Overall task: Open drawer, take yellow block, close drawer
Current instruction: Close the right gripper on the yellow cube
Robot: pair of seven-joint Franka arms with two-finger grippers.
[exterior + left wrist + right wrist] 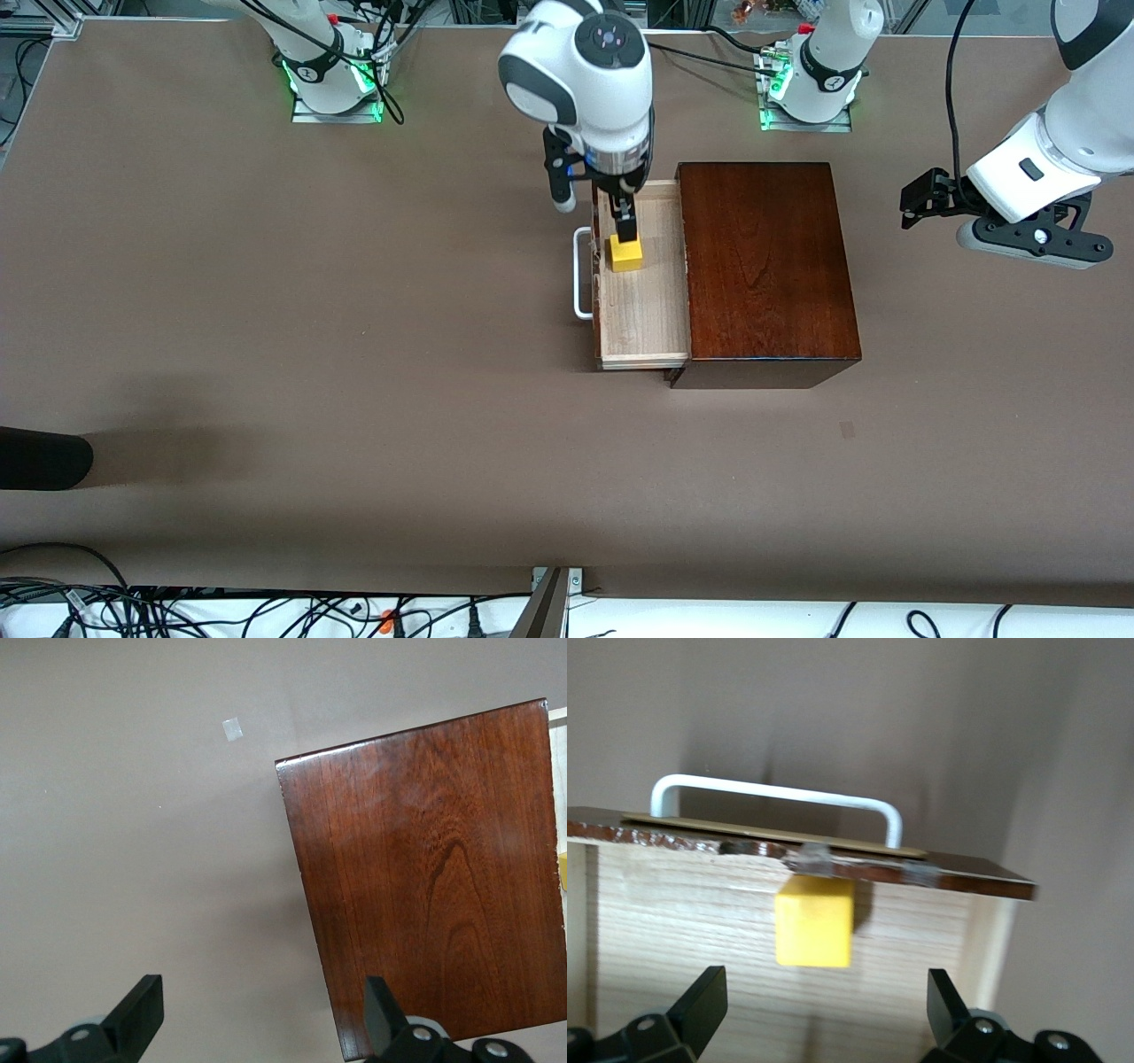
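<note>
We find the right gripper [625, 232] still over the open drawer [644, 310], directly above the yellow block [625, 255]. In the right wrist view its fingers [700, 997] stand spread wide, one to each side of the yellow block [814, 931] with clear gaps between; nothing is gripped.

The block rests on the pale drawer floor, just beside the inside of the drawer front [833, 858], in the part of the drawer farther from the front camera. We cannot tell whether it touches the front panel. The remaining floor, nearer to the front camera, is bare light wood. The drawer's side walls stand well apart from the spread fingers. The white U-shaped handle [581, 273] projects from the front panel toward the right arm's end of the table.

The right arm reaches from its base across the table, its wrist pointing straight down over the drawer.

The left gripper [921, 197] hangs in the air over bare table [266, 354] toward the left arm's end, well apart from the wooden box [766, 266]. Its fingers [137, 1014] are likewise spread, holding nothing. The left arm waits, forearm angled, hand pointing down.

The block is a bright yellow cube with crisp edges, narrower than the gap between the fingers. The box is dark reddish-brown with visible grain, its top bare. The drawer is pulled well out.
</note>
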